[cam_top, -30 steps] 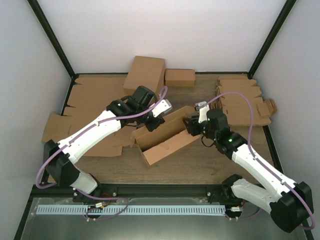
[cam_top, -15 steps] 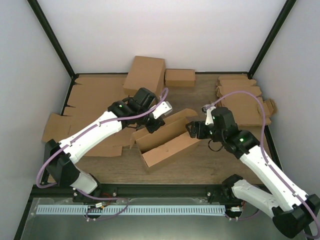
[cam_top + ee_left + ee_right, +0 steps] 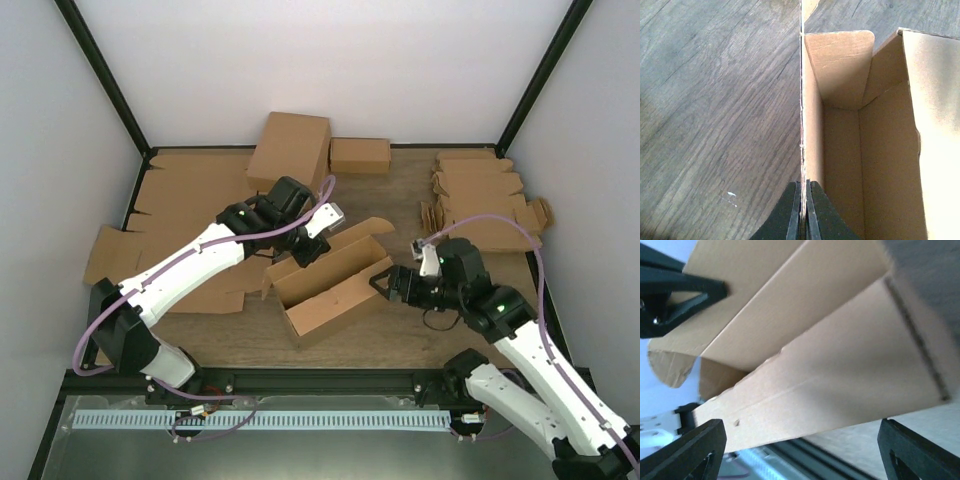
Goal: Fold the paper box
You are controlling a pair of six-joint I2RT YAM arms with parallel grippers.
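Top external view: paper box (image 3: 330, 290) at mid-table, open side up, long axis slanting from near left to far right across the wooden table (image 3: 400, 340). Left gripper (image 3: 305, 250) on the far long wall of the box, toward its left end, jaws pressed together on the wall's top edge. Right gripper (image 3: 386, 284) just beside the right end of the box, jaws spread; contact with the cardboard impossible to tell. Flat cardboard blanks (image 3: 180, 200) along the left side, notched blanks (image 3: 480, 195) stacked at far right, two closed boxes (image 3: 290, 145) at the far edge.

Left wrist view: black fingers (image 3: 795, 215) shut tight, pinching the thin upright wall seen edge-on. Box interior to the right of that wall, an end flap standing at its far end, bare wood to the left.

Right wrist view: two black fingers (image 3: 687, 452) wide apart at the lower corners. Long outer wall of the box just ahead, slanting across the picture. Dark tip of the left gripper at upper left, against the cardboard.
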